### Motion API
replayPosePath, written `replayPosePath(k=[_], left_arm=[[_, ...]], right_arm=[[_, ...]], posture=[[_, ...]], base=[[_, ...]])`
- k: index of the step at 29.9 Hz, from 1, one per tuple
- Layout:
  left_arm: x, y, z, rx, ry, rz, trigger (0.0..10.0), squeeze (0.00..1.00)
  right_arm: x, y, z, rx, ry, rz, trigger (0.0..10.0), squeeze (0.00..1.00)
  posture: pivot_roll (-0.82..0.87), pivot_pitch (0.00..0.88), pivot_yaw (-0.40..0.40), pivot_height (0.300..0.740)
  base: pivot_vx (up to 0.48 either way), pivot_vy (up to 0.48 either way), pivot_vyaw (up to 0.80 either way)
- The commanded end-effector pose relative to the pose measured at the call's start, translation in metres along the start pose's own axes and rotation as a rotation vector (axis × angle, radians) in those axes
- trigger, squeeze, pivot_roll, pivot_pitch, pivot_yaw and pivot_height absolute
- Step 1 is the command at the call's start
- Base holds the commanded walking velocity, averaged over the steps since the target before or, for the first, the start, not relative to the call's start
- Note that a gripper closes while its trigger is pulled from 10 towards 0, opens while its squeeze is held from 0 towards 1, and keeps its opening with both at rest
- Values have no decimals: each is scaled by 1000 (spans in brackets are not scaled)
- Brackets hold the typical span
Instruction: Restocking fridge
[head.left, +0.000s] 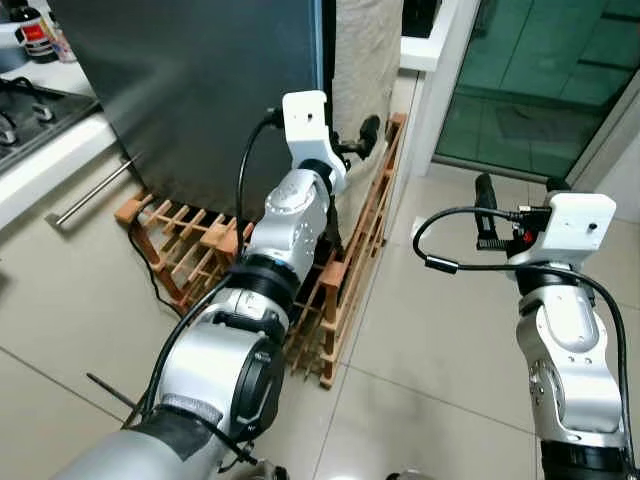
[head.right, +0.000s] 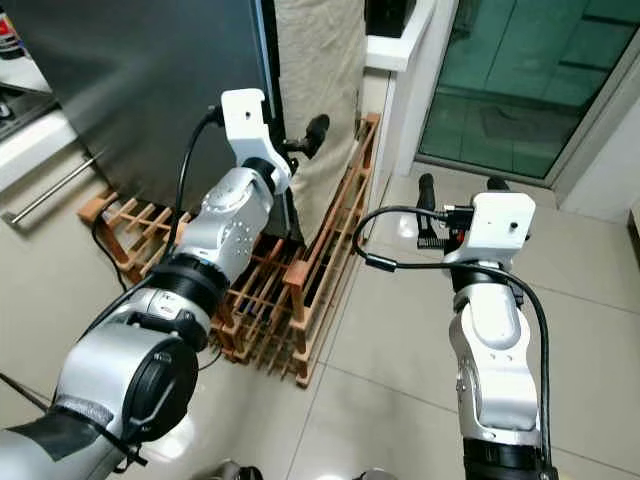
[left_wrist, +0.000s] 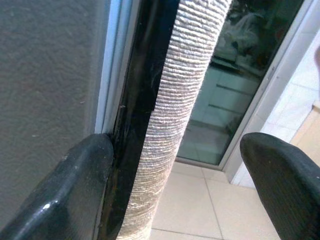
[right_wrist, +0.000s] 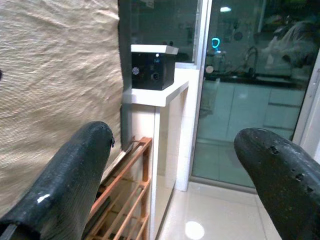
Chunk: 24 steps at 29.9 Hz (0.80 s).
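Note:
The fridge's dark grey door (head.left: 200, 80) stands closed at the upper left. My left gripper (head.left: 352, 140) is raised at the door's right edge and is open. In the left wrist view one finger (left_wrist: 65, 190) rests against the door's black edge strip (left_wrist: 137, 100), and the other finger (left_wrist: 285, 175) is out on the far side of a beige woven cloth (left_wrist: 175, 100) that hangs beside the fridge. My right gripper (head.left: 518, 188) is held over the tiled floor to the right, open and holding nothing, and points toward the glass door.
A wooden slatted rack (head.left: 190, 240) lies on the floor under my left arm, and another rack leans upright by the cloth (head.left: 375, 210). A counter with a stove (head.left: 25, 115) and a bar handle (head.left: 95, 190) is at left. A glass door (head.left: 540, 80) is at right.

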<state>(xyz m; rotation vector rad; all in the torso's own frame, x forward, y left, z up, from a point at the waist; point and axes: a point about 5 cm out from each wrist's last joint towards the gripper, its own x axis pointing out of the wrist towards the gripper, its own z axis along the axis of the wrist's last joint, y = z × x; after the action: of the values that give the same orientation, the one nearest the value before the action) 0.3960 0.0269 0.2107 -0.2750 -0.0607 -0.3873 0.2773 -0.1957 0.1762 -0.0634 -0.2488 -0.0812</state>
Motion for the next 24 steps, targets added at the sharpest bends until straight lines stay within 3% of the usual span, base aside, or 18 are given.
replayPosePath(k=[1,3,4,7,10,11,12,17,18,19,24], left_arm=[[3,-15,-3,30,23,-75,10000,0],[3,-18,-4,36,30,-95,10000,0],[5,-42,-5,-17,23,-228,10000,0],[3,-74,-4,-121,4,-432,10000,0],[-2,-96,-3,-218,-16,-585,10000,0],[-6,-115,-1,-258,-40,-695,10000,0],[-6,-115,-1,-258,-40,-695,10000,0],[-19,-153,1,-318,-67,-907,10000,0],[-19,-153,1,-318,-67,-907,10000,0],[-23,-163,4,-369,-74,-969,10000,0],[-24,-164,2,-372,-69,-978,10000,0]], right_arm=[[-1,2,-2,10,17,1,10000,27],[-2,2,-3,12,20,2,10000,27],[-2,3,-4,15,25,4,10000,27],[-3,3,-6,20,38,6,10000,27],[-5,1,-9,19,51,6,10000,27],[-7,0,-11,18,63,0,10000,27],[-7,0,-11,18,63,0,10000,27],[-11,-1,-17,13,90,-1,10000,27],[-11,-1,-17,13,90,-1,10000,27],[-13,-2,-19,9,101,-3,10000,27],[-14,-4,-22,1,113,-7,10000,27]], posture=[[-215,59,73,740],[-216,59,73,740],[-224,58,74,740],[-228,58,75,740],[-237,57,79,740],[-238,58,78,740],[-238,58,78,740],[-249,53,81,740],[-249,53,81,740],[-251,50,80,740],[-251,46,79,740]], base=[[0,0,0],[0,0,0],[0,0,0],[0,0,0],[0,0,0],[0,0,0],[0,0,0],[0,0,0],[0,0,0],[0,0,0],[0,0,0]])
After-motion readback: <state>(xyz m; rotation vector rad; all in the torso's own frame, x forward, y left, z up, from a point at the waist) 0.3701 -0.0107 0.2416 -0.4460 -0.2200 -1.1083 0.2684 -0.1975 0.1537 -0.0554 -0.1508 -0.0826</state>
